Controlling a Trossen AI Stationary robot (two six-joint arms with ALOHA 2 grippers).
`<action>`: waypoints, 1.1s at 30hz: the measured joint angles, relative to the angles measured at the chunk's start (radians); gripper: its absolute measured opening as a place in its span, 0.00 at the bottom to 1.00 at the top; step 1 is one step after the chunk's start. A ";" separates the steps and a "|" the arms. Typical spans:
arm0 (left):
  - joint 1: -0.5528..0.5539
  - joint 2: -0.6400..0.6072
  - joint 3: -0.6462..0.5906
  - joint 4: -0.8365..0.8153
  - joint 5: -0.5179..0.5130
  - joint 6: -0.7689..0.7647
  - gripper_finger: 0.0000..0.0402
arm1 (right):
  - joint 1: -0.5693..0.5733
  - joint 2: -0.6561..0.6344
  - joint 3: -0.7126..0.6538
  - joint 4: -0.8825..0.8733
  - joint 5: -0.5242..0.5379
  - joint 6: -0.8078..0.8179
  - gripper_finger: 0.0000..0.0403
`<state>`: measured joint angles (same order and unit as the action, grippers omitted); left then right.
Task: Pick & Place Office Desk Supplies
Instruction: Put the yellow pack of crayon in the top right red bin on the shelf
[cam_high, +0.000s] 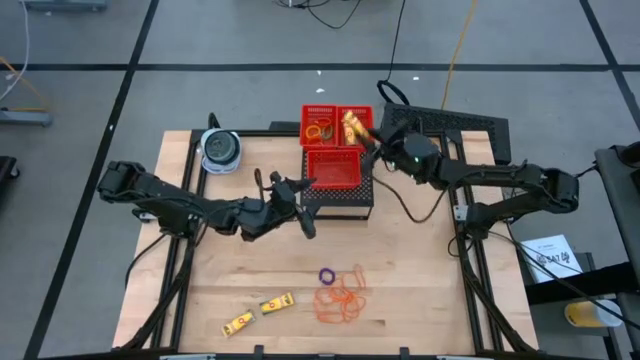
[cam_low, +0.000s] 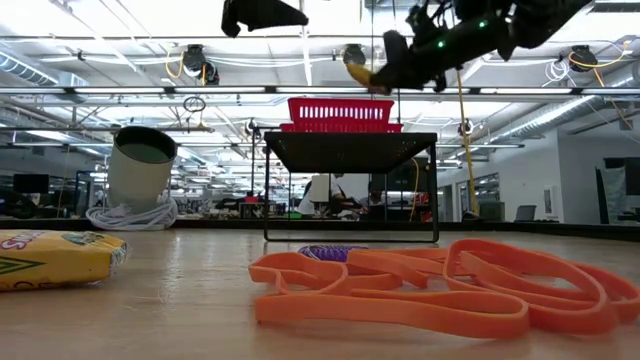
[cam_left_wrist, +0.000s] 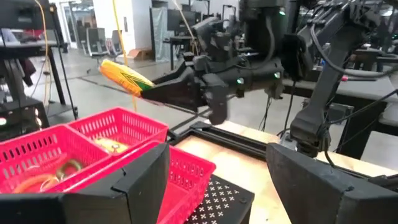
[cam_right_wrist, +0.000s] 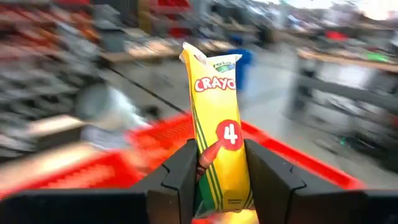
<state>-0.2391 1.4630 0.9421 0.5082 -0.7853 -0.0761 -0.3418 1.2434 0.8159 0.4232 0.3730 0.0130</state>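
A pale wooden bench (cam_high: 400, 290) stands on grey floor in an open workshop with ceiling lights and desks behind. At its far edge a black stand (cam_high: 340, 195) carries red mesh baskets (cam_high: 335, 167); a round container (cam_high: 220, 150) sits to the left. The right gripper (cam_high: 362, 133) hovers above the rear right basket, its fingers (cam_right_wrist: 180, 171) pinching a yellow crayon packet (cam_right_wrist: 219, 130). The left gripper (cam_high: 305, 205) waits beside the stand, fingers spread. Near the front lie orange rubber bands (cam_high: 340, 298), a purple ring (cam_high: 326, 274) and two yellow packets (cam_high: 258, 312).
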 joint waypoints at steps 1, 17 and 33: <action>0.003 0.000 0.000 -0.011 0.000 -0.013 0.68 | -0.017 0.000 0.009 -0.039 0.000 0.013 0.28; 0.008 0.000 0.000 -0.064 0.002 -0.067 0.68 | -0.088 0.003 0.003 -0.097 -0.022 0.103 0.29; 0.009 0.000 0.000 -0.077 0.002 -0.088 0.68 | -0.150 0.077 0.002 -0.037 -0.168 0.094 0.57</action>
<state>-0.2302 1.4628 0.9421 0.4310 -0.7835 -0.1643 -0.4922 1.3204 0.8181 0.3859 0.2049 0.1068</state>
